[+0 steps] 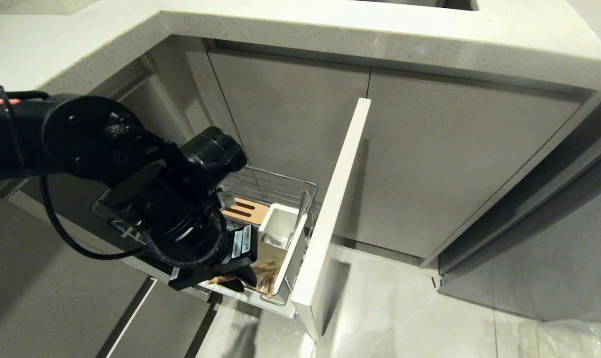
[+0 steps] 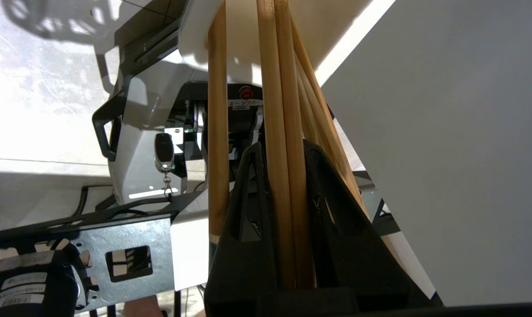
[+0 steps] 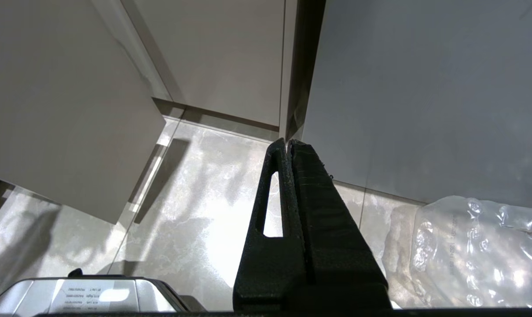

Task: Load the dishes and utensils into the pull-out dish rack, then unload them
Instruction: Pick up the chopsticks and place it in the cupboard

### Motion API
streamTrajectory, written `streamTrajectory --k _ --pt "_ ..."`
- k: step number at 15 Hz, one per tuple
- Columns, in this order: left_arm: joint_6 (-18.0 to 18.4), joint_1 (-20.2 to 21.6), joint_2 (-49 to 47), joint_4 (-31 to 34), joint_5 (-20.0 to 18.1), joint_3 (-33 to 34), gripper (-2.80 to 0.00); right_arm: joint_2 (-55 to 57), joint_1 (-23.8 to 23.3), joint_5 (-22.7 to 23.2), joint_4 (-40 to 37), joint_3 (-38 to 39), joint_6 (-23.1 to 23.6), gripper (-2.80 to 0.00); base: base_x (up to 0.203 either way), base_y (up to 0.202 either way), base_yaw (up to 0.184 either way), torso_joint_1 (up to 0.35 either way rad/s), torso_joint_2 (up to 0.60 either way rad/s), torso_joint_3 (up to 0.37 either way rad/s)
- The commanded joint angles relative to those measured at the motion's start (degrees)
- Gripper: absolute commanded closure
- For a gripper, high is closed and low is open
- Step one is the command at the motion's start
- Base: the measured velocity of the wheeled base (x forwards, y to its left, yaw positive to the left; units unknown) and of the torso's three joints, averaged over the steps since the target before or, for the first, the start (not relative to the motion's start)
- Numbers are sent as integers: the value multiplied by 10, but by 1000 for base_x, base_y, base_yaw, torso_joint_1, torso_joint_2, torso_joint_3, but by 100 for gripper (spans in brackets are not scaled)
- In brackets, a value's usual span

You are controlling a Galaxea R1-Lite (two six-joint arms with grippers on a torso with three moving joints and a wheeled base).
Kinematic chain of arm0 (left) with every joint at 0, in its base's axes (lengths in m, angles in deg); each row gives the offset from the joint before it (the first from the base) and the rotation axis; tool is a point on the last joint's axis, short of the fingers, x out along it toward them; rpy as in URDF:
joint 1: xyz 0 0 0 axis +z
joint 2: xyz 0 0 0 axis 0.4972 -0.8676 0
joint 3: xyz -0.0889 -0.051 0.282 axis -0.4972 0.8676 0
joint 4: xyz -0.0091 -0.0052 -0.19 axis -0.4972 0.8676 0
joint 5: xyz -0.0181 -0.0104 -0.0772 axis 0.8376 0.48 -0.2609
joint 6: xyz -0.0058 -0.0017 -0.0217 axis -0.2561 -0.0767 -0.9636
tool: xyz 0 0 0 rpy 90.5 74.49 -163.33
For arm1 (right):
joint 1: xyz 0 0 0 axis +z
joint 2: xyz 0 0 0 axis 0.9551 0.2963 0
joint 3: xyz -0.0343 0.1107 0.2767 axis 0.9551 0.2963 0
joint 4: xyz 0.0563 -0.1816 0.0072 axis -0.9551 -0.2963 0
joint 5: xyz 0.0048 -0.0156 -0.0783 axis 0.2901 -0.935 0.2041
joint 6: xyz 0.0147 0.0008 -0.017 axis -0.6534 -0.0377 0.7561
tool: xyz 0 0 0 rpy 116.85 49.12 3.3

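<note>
Left gripper [image 2: 288, 149]: clamped on 2 chopsticks [image 2: 285, 185], down at the near end of the pull-out dish rack [image 1: 280, 186]
Chopsticks: more of them lean alongside in the white utensil caddy [image 1: 280, 233], right by the grey front panel [image 1: 330, 214]
Rack: pulled out from the cabinet, wooden slotted strip [image 1: 245, 209] showing behind the caddy
Right gripper [image 3: 288, 145]: fingers pressed together, holding nothing, hanging over the floor near some bubble wrap [image 3: 472, 246]
</note>
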Motion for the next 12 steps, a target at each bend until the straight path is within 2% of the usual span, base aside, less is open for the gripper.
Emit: streamTrajectory --k 1,9,12 --pt "4 5 -11 3 -3 -3 0 0 0 0 0 0 0 0 0 0 0 0 0 0" --pt "11 17 -38 -13 -5 -11 0 0 0 0 0 0 0 0 0 0 0 0 0 0" --pt "11 24 -55 -14 -21 -22 0 0 0 0 0 0 0 0 0 0 0 0 0 0"
